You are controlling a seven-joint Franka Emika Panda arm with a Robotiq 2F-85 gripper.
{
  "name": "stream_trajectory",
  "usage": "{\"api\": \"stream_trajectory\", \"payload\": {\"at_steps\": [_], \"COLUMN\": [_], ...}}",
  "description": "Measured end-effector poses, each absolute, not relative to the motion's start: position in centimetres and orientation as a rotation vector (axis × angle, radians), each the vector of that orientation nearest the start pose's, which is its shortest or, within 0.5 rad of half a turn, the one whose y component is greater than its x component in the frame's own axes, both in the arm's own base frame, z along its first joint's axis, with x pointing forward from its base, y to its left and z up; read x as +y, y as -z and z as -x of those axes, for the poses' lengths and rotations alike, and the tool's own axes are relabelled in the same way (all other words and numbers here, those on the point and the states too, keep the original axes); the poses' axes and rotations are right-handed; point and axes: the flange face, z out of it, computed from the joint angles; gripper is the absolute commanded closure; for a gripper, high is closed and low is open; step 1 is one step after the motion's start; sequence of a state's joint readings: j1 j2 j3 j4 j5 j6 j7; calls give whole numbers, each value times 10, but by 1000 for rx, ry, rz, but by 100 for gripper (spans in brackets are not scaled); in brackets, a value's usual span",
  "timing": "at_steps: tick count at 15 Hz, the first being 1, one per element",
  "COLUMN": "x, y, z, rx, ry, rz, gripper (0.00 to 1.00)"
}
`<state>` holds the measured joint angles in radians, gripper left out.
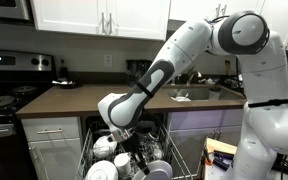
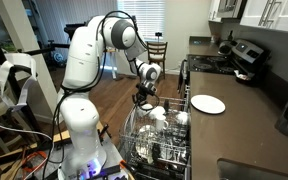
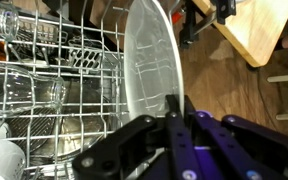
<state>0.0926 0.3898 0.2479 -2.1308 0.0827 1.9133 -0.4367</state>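
Observation:
In the wrist view my gripper [image 3: 174, 106] is shut on the rim of a white plate [image 3: 149, 55]. The plate stands on edge above the wire upper rack [image 3: 44, 80] of an open dishwasher. Both dark fingers pinch the plate's right edge. In both exterior views the gripper [image 1: 125, 129] [image 2: 144, 95] hangs low over the pulled-out rack [image 1: 134, 160] [image 2: 159, 140], which holds white dishes. In the first of them the held plate shows plainly beside the fingers.
Glassware [image 3: 34, 95] and a white cup [image 3: 2, 160] sit in the rack. Another white plate [image 2: 207, 104] lies on the brown counter [image 2: 246, 128]. A stove [image 1: 4, 85] and a sink [image 1: 194, 93] flank the dishwasher. Wooden floor [image 3: 219, 95] lies beyond the rack.

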Motion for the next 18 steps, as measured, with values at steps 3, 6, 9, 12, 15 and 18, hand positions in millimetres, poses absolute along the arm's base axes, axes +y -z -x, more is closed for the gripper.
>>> {"api": "stream_trajectory", "payload": {"at_steps": [3, 6, 9, 12, 15, 18], "x": [175, 173, 172, 172, 172, 174], "y": [-203, -211, -217, -222, -226, -229], "z": [-468, -467, -466, -464, -462, -459], "rx": [-1018, -1020, -1025, -1035, -1053, -1065], "ry": [-847, -825, -797, -758, -717, -688], "rz": [2644, 2657, 2673, 2692, 2713, 2726], "gripper": [96, 96, 96, 96, 96, 96]}}
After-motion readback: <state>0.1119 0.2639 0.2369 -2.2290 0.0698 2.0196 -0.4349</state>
